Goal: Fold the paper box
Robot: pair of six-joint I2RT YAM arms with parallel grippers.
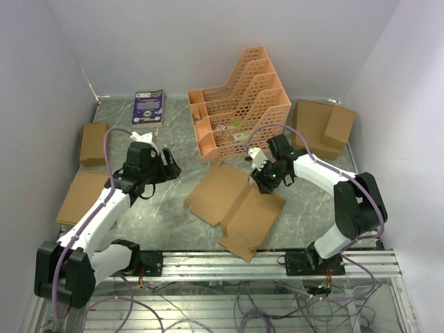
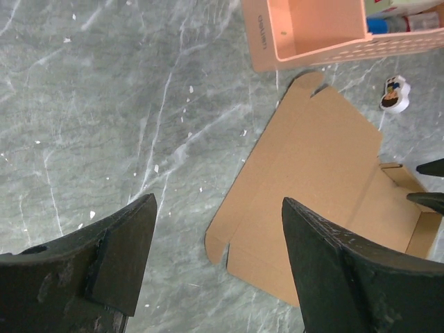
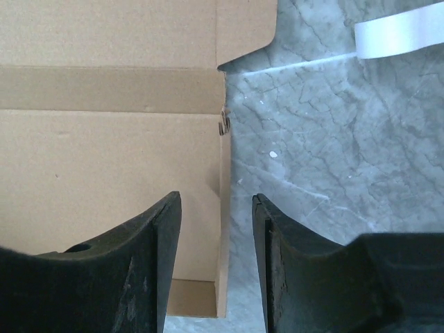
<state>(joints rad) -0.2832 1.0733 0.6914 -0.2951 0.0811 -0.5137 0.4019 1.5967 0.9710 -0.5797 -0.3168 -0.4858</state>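
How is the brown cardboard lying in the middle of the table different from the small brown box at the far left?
The paper box is an opened-out sheet with flaps showing; the small cardboard box looks already folded shut. The paper box spreads wider than the small cardboard box. The paper box lies in the middle, its edge under the right gripper; the small cardboard box sits far left, away from it. Both are plain brown cardboard.
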